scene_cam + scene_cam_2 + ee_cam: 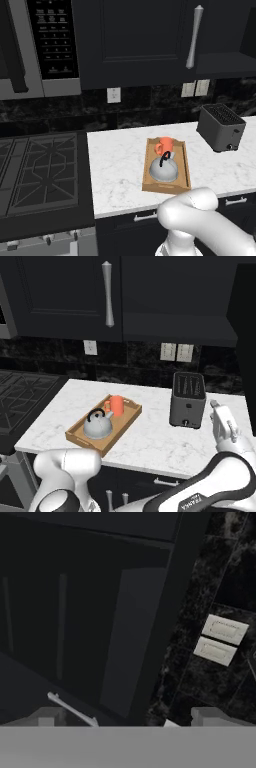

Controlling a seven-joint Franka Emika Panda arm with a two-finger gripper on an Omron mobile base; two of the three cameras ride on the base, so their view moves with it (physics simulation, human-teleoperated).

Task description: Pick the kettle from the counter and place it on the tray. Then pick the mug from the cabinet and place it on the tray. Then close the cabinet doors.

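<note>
The wooden tray lies on the white counter. On it stand the grey kettle and, just behind it, the orange-red mug. The cabinet has its left door shut. Its right door stands swung out. My gripper is open and holds nothing. It hangs to the right of the toaster and faces the dark cabinet and the backsplash.
A dark toaster stands right of the tray. The black gas stovetop lies to the left, under the microwave. White wall outlets sit on the backsplash.
</note>
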